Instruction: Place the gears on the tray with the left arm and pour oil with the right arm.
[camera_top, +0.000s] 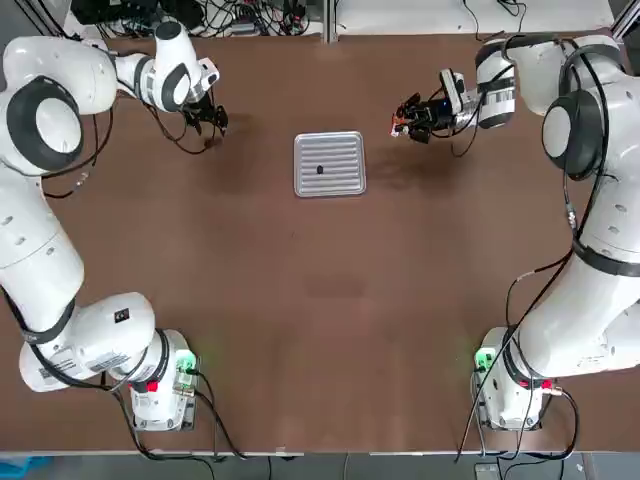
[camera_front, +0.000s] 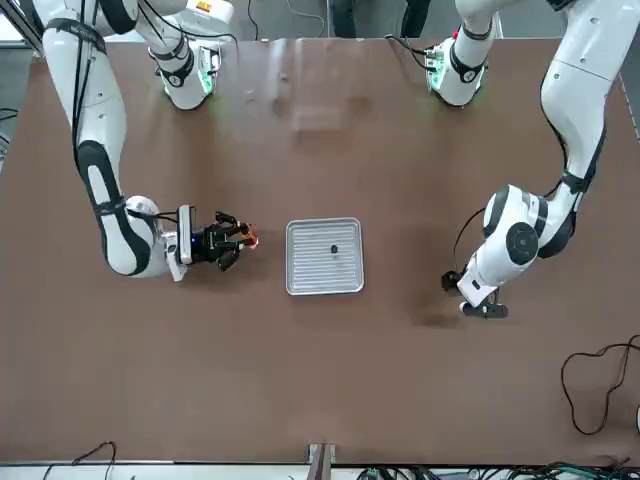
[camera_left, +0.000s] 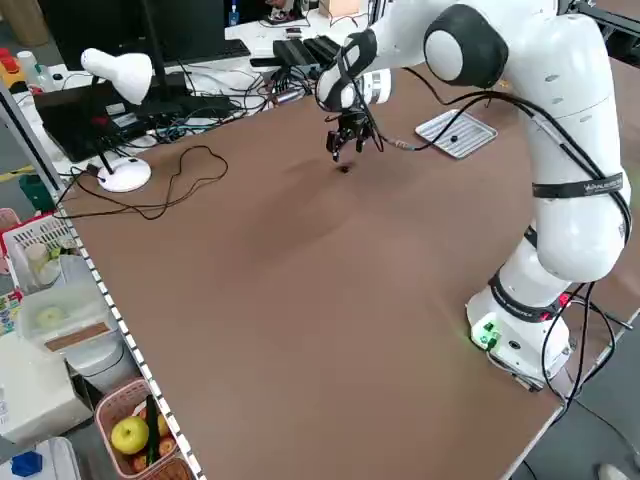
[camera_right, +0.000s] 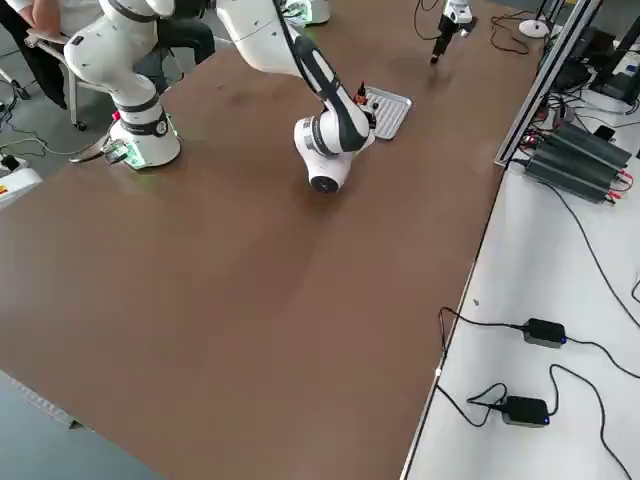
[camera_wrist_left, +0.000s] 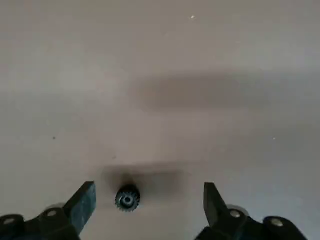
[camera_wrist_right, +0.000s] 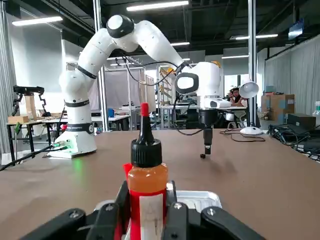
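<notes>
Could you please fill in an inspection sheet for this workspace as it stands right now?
Surface: brown table, bare over most of its area.
Job's things: tray mid-table with one gear on it; second gear lies on the table; oil bottle held upright.
Clutter: a loose loop of dark cable on the table near the desk lamp.
Grippers: left gripper open, straddling the second gear; right gripper shut on the oil bottle beside the tray.
Cables: leads at both arm bases.
Surroundings: desk lamp, fruit basket.
</notes>
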